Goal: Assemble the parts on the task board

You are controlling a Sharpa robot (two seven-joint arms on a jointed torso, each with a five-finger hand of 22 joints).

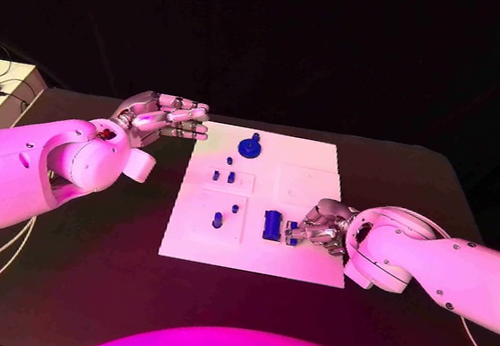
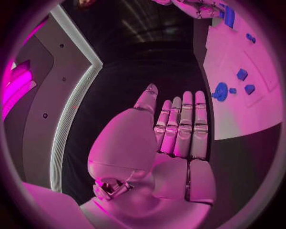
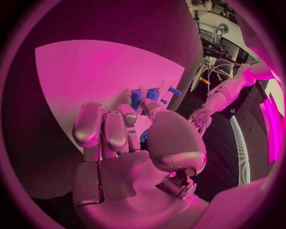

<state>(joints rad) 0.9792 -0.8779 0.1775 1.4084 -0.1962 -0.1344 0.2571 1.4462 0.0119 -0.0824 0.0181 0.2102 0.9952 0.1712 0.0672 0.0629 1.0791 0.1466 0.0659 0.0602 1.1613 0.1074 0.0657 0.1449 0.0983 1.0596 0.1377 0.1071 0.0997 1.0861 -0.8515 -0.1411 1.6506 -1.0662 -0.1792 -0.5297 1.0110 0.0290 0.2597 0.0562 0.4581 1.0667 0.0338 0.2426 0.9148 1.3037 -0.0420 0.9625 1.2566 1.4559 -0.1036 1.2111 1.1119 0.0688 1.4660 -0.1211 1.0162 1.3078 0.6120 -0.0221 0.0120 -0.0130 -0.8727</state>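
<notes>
Right hand [image 1: 323, 225] sits on the near right part of the task board [image 1: 311, 161], fingers curled down around a small blue part [image 1: 292, 240], just beside the taller blue block [image 1: 271, 224]. Right wrist view shows fingertips [image 3: 127, 112] bunched against the blue pieces, but I can't tell if anything is actually pinched or only touched.

Left hand [image 1: 162, 116] hovers off the board's far left corner, above the black table [image 1: 72, 287], fingers straight, side by side, holding nothing.

Other parts on the board: round blue piece [image 1: 251, 147] near the far edge, small pegs [image 1: 225, 175] mid-left, two pegs [image 1: 217, 219] in the near left recess.

Risks, as I judge them:
- Grip looks shallow; a fingertip-only hold could let the small part slip or tilt on lift.
- Fingers are crowded against the block; any sideways move may knock it over or shove it.
- Board isn't visibly braced, left hand is clear of it, so a push could slide the whole plate.
</notes>
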